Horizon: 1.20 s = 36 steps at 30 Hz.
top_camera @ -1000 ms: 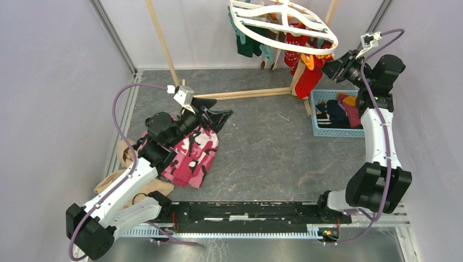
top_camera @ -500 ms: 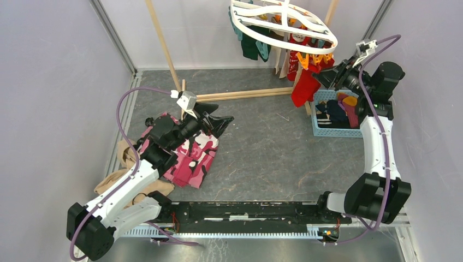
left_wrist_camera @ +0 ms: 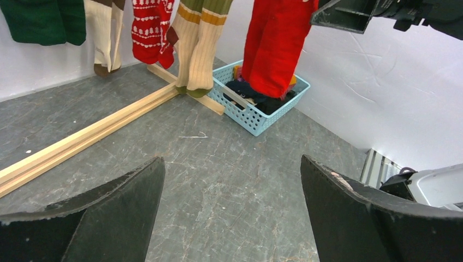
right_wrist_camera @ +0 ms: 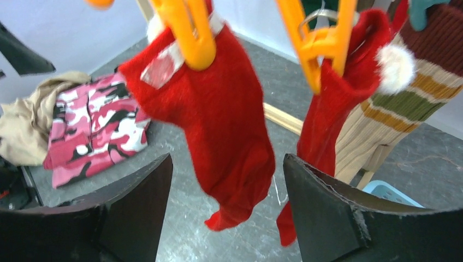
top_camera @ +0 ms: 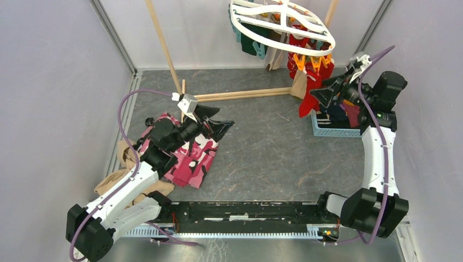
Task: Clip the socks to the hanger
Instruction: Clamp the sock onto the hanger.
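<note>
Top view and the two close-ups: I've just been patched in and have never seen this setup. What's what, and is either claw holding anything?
These are two robot arms, each ending in a two-finger claw. The top view looks down from behind them, and each close-up comes from a camera on one wrist. The left claw hangs open near the pink camouflage cloth, which lies beside a tan cloth. The right claw is open in front of a red sock that hangs from an orange clip on the white hanger. A blue basket of socks sits on the floor nearby. Neither claw holds anything.
</note>
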### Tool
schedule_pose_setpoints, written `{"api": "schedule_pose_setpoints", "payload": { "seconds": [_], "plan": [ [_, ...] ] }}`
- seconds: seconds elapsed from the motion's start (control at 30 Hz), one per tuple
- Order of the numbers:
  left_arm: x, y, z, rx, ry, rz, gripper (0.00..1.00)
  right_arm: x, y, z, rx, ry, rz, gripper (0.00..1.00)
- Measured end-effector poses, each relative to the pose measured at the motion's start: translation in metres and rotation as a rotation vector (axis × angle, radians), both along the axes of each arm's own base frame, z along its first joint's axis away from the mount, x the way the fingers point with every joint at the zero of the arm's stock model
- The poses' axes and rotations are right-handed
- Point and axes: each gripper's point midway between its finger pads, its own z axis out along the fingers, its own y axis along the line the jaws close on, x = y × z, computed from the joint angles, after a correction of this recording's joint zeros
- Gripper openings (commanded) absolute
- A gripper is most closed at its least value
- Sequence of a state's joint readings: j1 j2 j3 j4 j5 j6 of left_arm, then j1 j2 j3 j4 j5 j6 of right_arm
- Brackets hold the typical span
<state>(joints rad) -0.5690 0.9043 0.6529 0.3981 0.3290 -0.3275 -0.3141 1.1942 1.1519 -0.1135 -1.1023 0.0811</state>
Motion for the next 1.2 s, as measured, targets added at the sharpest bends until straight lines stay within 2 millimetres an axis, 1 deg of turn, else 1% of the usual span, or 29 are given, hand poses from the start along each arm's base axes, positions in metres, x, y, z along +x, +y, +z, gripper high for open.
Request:
{"api": "schedule_pose_setpoints", "payload": {
  "seconds": [0.17, 0.23, 0.4, 0.47, 0.53, 0.6, 0.63, 0.67, 0.7, 0.73, 0.8, 0.87, 0.9, 1.0, 1.07, 1.13, 1.2],
  "plan": [
    [-0.006, -0.003, -0.002, 0.026, 0.032, -0.037, 0.99, -0.014, -0.002, -0.016, -0.066, -0.013, 0.046, 0.87],
    [-0.009, -0.004, -0.001, 0.036, 0.045, -0.048, 1.0, -0.019, -0.005, -0.019, -0.09, -0.024, 0.053, 0.89],
    [-0.021, 0.0, 0.002, 0.073, 0.072, -0.075, 1.0, -0.037, -0.018, -0.026, -0.17, -0.076, 0.061, 0.91],
    [-0.025, 0.003, 0.002, 0.103, 0.067, -0.075, 1.0, -0.044, -0.026, -0.033, -0.196, -0.083, 0.061, 0.91],
    [-0.029, 0.007, -0.001, 0.131, 0.067, -0.075, 1.0, -0.049, -0.034, -0.045, -0.224, -0.077, 0.058, 0.91],
    [-0.031, 0.01, -0.007, 0.162, 0.072, -0.07, 1.0, -0.054, -0.044, -0.062, -0.238, -0.048, 0.055, 0.91],
    [-0.033, 0.013, -0.013, 0.184, 0.076, -0.066, 1.0, -0.057, -0.049, -0.072, -0.241, -0.027, 0.055, 0.91],
    [-0.033, 0.013, -0.014, 0.187, 0.076, -0.066, 1.0, -0.059, -0.052, -0.08, -0.24, -0.007, 0.055, 0.92],
    [-0.033, 0.014, -0.019, 0.195, 0.081, -0.062, 1.0, -0.061, -0.058, -0.09, -0.238, 0.017, 0.054, 0.96],
    [-0.034, 0.015, -0.024, 0.203, 0.088, -0.061, 1.0, -0.063, -0.063, -0.098, -0.235, 0.04, 0.049, 0.98],
    [-0.035, 0.018, -0.037, 0.231, 0.117, -0.054, 1.0, -0.065, -0.077, -0.114, -0.227, 0.083, 0.028, 0.98],
    [-0.033, 0.021, -0.044, 0.251, 0.138, -0.037, 1.0, -0.065, -0.088, -0.121, -0.227, 0.106, 0.002, 0.98],
    [-0.032, 0.023, -0.047, 0.259, 0.148, -0.027, 1.0, -0.064, -0.097, -0.125, -0.233, 0.126, -0.027, 0.98],
    [-0.027, 0.029, -0.052, 0.272, 0.166, 0.006, 1.0, -0.051, -0.121, -0.132, -0.295, 0.135, -0.134, 0.98],
    [-0.023, 0.034, -0.054, 0.276, 0.175, 0.028, 1.0, -0.046, -0.133, -0.137, -0.348, 0.136, -0.231, 0.98],
    [-0.019, 0.039, -0.054, 0.275, 0.178, 0.05, 1.0, -0.041, -0.145, -0.137, -0.377, 0.129, -0.326, 0.98],
    [-0.015, 0.044, -0.055, 0.275, 0.181, 0.076, 1.0, -0.03, -0.16, -0.128, -0.389, 0.102, -0.423, 0.98]
  ]
}}
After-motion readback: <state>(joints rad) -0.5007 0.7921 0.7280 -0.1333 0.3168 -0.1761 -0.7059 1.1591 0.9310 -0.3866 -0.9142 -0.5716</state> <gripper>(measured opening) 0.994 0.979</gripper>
